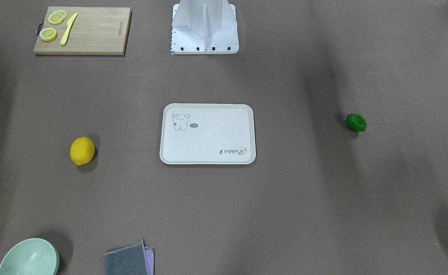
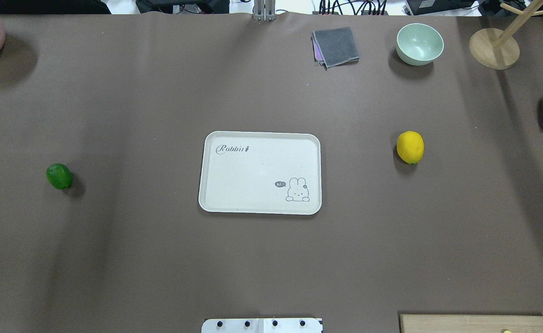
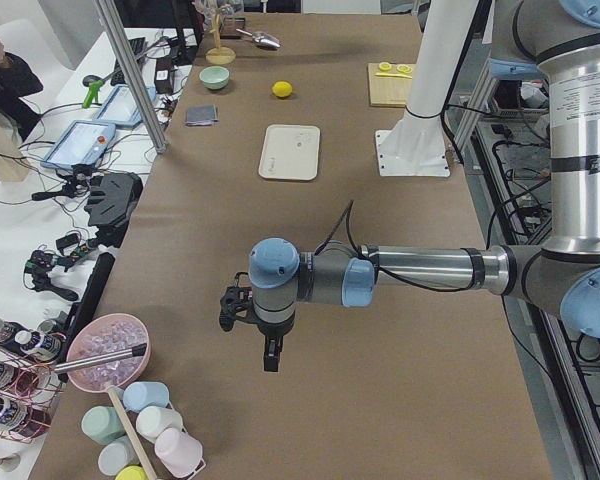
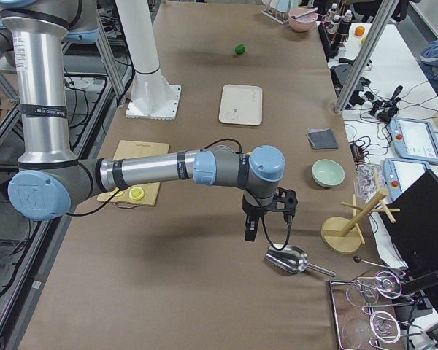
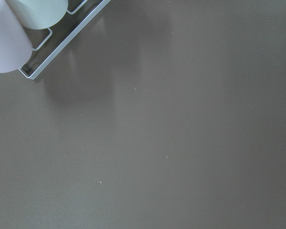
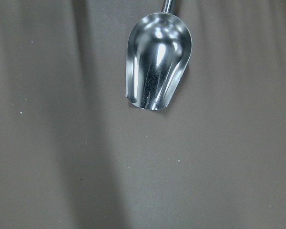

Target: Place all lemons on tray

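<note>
Saw the tray [image 2: 252,175] at the centre of the table [image 2: 160,259] in the overhead view. Found the green lemon [image 2: 59,176] at its nine o'clock and the yellow lemon [image 2: 410,147] at its three o'clock, both well apart from it. Could not tell the spread of the left gripper [image 3: 270,360] or the right gripper [image 4: 249,233] from the side views.

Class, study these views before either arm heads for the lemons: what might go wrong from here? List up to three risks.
1. The yellow lemon and green lemon are rounded and lie loose, far from the tray. An off-centre pinch may send one rolling.
2. The right pincer hangs near the scoop, so a low sweep could knock it.
3. The slices on the board might be mistaken for lemons.
</note>
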`<act>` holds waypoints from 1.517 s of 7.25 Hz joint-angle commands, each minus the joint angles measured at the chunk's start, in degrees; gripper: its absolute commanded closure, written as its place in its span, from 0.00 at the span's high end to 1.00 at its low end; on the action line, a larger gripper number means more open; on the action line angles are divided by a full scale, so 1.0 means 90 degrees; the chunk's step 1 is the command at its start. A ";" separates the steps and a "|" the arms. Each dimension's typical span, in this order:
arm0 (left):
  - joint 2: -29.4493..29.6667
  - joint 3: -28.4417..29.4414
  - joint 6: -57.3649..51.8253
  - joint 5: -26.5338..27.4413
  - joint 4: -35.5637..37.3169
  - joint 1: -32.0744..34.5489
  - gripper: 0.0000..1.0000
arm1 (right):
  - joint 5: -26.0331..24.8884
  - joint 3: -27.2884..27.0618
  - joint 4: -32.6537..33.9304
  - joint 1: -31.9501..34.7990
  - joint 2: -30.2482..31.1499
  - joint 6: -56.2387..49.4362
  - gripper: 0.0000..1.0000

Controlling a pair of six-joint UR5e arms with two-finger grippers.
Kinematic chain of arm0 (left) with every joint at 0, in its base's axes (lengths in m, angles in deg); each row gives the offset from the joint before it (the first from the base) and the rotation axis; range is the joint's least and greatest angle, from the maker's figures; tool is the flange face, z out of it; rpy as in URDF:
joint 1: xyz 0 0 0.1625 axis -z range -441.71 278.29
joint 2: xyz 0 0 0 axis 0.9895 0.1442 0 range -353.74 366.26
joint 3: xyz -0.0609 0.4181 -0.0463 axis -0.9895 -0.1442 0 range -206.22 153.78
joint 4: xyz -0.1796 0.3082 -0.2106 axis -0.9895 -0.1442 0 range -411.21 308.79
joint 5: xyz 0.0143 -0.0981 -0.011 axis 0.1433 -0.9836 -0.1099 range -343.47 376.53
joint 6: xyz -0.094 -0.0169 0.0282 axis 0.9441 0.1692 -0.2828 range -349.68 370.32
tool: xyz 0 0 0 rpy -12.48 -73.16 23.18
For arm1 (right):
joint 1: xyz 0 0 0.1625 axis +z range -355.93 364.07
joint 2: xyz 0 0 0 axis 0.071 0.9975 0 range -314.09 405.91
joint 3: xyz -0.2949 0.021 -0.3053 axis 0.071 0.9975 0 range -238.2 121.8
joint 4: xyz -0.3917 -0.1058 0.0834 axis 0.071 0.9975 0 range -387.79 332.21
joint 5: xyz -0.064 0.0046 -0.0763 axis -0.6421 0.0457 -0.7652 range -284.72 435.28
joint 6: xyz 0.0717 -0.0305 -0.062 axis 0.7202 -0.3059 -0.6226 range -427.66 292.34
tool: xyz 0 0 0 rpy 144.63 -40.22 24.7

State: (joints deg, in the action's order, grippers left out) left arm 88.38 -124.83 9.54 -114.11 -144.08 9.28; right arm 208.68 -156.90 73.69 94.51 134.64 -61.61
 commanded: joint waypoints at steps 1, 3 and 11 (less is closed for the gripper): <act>0.0084 0.0029 0.0018 0.0004 0.0006 -0.0002 0.98 | 0.0080 -0.0019 0.0023 0.0019 -0.0005 -0.0009 1.00; 0.0075 0.0165 0.0018 -0.0005 -0.0013 -0.0002 0.98 | 0.0235 0.0001 0.0052 0.0009 -0.0073 0.0020 1.00; 0.0737 0.0059 0.1098 -0.0181 0.0074 -0.0644 0.98 | 0.0607 -0.0068 0.0062 -0.1346 -0.0854 0.0908 1.00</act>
State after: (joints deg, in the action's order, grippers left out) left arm 93.04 -124.02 15.55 -115.64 -143.86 6.22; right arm 213.92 -157.54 74.26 84.56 128.59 -55.56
